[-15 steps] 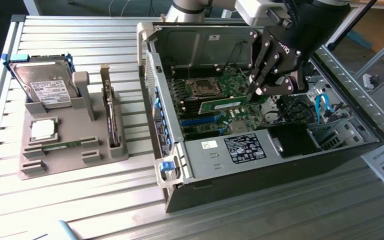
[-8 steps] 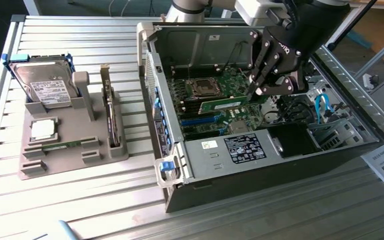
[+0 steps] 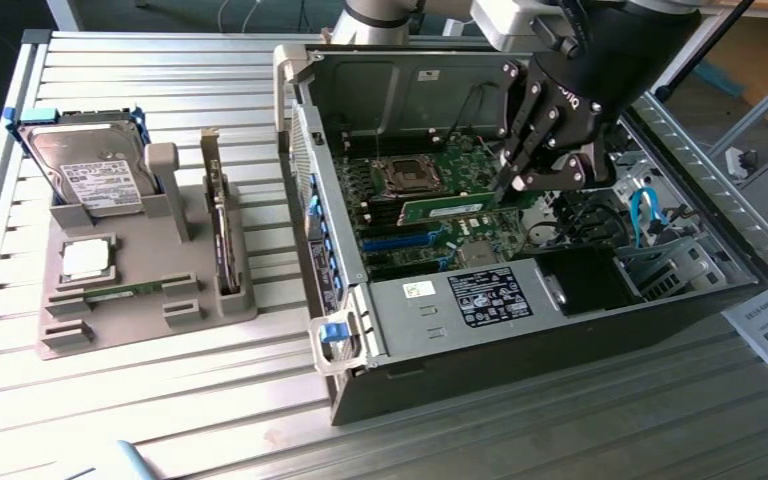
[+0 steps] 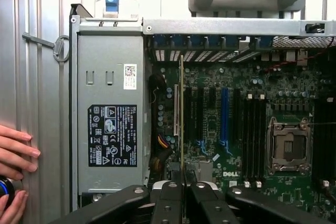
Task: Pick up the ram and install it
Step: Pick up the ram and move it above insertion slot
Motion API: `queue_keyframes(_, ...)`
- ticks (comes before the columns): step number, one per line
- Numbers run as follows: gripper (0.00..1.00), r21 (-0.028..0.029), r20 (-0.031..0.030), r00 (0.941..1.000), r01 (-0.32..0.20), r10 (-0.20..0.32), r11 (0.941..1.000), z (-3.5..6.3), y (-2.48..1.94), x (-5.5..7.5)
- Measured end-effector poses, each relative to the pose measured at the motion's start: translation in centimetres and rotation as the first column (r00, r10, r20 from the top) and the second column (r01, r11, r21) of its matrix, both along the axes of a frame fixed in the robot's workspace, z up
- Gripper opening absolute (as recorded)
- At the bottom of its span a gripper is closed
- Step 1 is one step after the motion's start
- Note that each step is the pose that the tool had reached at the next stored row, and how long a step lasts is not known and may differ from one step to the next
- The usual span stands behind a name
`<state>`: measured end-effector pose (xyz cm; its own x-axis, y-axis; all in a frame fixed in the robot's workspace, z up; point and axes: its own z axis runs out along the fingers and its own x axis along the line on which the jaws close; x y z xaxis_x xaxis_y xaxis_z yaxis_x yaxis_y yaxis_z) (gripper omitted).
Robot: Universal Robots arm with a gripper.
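Observation:
The ram (image 3: 454, 210) is a long green stick with a white label, held level over the motherboard (image 3: 451, 235) inside the open computer case (image 3: 357, 330). My gripper (image 3: 528, 186) is shut on its end nearest the exterior view's right. In the wrist view the ram (image 4: 181, 119) appears edge-on as a thin line running out from between my black fingers (image 4: 169, 199), above the board's expansion slots. The dark memory slots (image 4: 252, 135) lie to one side, beside the processor socket (image 4: 287, 145).
A grey holder (image 3: 131, 300) on the slatted table carries a hard drive (image 3: 91, 168), a square silver processor chip (image 3: 87, 258) and an upright card (image 3: 225, 240). The power supply (image 3: 491, 295) fills the case's near end. A person's hand (image 4: 14, 150) rests on the table outside the case.

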<state>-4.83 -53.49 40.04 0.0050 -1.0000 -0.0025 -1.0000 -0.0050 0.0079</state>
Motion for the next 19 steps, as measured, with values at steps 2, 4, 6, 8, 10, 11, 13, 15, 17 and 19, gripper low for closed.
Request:
queue_keyframes(2, 0.12, 0.0000, 0.0000, 1.0000, 0.009, -0.009, 1.0000, -0.06, 0.01, 0.1)
queue_keyframes(4, 0.12, 0.0000, 0.0000, 0.9999, 0.013, -0.013, 0.9999, -0.13, 0.06, 0.1)
queue_keyframes(6, 0.12, 0.0001, 0.0000, 0.9998, 0.019, -0.019, 0.9998, -0.26, 0.30, 0.2)
queue_keyframes(8, 0.12, 0.0000, 0.0000, 0.9998, 0.022, -0.022, 0.9998, -0.33, 0.50, 0.2)
queue_keyframes(10, 0.12, 0.0000, 0.0000, 0.9997, 0.025, -0.025, 0.9997, -0.39, 0.72, 0.3)
queue_keyframes(11, 0.12, 0.0000, 0.0000, 0.9996, 0.027, -0.027, 0.9996, -0.42, 0.82, 0.3)
queue_keyframes(13, 0.12, 0.0000, 0.0000, 0.9995, 0.032, -0.032, 0.9995, -0.53, 1.24, 0.4)
queue_keyframes(15, 0.12, 0.0000, 0.0000, 0.9993, 0.037, -0.037, 0.9993, -0.61, 1.59, 0.5)
queue_keyframes(17, 0.12, 0.0000, 0.0000, 0.9992, 0.040, -0.040, 0.9992, -0.66, 1.85, 0.5)
queue_keyframes(19, 0.12, -0.0001, 0.0000, 0.9991, 0.043, -0.043, 0.9991, -0.71, 2.13, 0.6)
